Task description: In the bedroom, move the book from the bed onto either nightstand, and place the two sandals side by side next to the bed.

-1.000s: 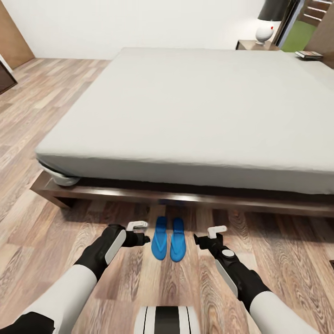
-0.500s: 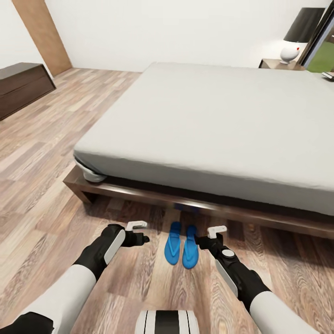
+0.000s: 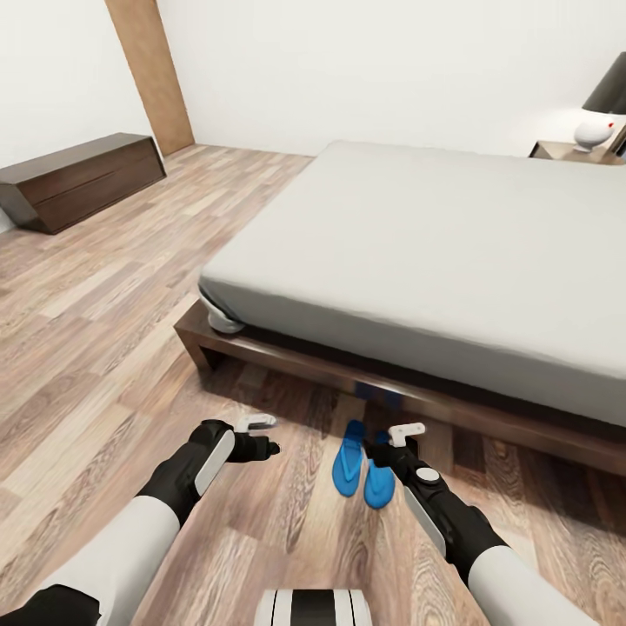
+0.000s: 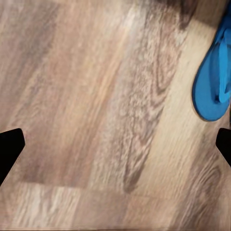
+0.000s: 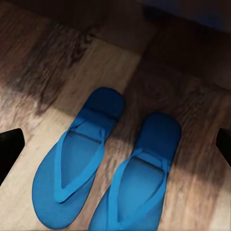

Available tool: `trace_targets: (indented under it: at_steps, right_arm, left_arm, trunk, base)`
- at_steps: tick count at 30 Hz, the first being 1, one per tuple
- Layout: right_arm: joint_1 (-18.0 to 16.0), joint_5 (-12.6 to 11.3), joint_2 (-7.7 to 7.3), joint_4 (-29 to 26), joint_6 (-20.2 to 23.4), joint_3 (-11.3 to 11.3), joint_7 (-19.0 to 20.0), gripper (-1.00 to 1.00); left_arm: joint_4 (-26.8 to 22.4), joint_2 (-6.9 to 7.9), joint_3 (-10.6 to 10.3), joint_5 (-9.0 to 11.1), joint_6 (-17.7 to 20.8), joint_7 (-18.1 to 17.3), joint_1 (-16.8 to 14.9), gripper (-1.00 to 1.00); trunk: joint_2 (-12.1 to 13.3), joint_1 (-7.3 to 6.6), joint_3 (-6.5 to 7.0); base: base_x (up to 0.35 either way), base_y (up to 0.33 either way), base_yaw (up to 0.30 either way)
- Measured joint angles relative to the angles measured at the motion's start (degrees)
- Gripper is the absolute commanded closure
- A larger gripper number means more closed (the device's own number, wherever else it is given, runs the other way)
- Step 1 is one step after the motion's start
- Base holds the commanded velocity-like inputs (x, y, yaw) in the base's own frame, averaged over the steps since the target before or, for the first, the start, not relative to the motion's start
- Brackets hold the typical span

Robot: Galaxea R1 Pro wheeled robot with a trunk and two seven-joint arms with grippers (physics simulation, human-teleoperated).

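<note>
Two bright blue sandals (image 3: 349,448) (image 3: 379,483) lie side by side on the wood floor, just in front of the bed's dark frame (image 3: 287,361). In the right wrist view both sandals (image 5: 72,168) (image 5: 139,192) lie straight below my open right gripper (image 5: 115,147). In the head view that gripper (image 3: 387,442) hovers just right of them. My left gripper (image 3: 265,436) stands open over bare floor to their left, and its wrist view catches one sandal (image 4: 214,82) at the edge. The grey mattress (image 3: 417,243) is bare. A nightstand (image 3: 565,150) stands at the far right. The book is out of view.
A low dark-brown dresser (image 3: 83,178) stands against the left wall, beside a wood-panelled strip (image 3: 152,74). A white lamp (image 3: 596,130) sits on the nightstand. Open wood floor (image 3: 104,348) stretches left of the bed. A dark-brown bed foot (image 3: 222,322) shows at the near corner.
The camera has swung left, so the bed and sandals sit further right in the picture and the dresser has come into view. Both arms keep the same pose, grippers open.
</note>
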Motion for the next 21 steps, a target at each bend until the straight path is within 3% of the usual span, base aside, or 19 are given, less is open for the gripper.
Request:
trace_targets:
  at_steps: [21]
  right_arm:
    - [0.0, 0.1, 0.00, 0.0, 0.0, 0.0, -0.2, -1.00]
  left_arm:
    - [0.9, 0.75, 0.1, 0.3, -0.5, 0.1, 0.1, -1.00]
  trunk:
    - [0.0, -0.01, 0.00]
  base:
    - [-0.004, 0.000, 0.256]
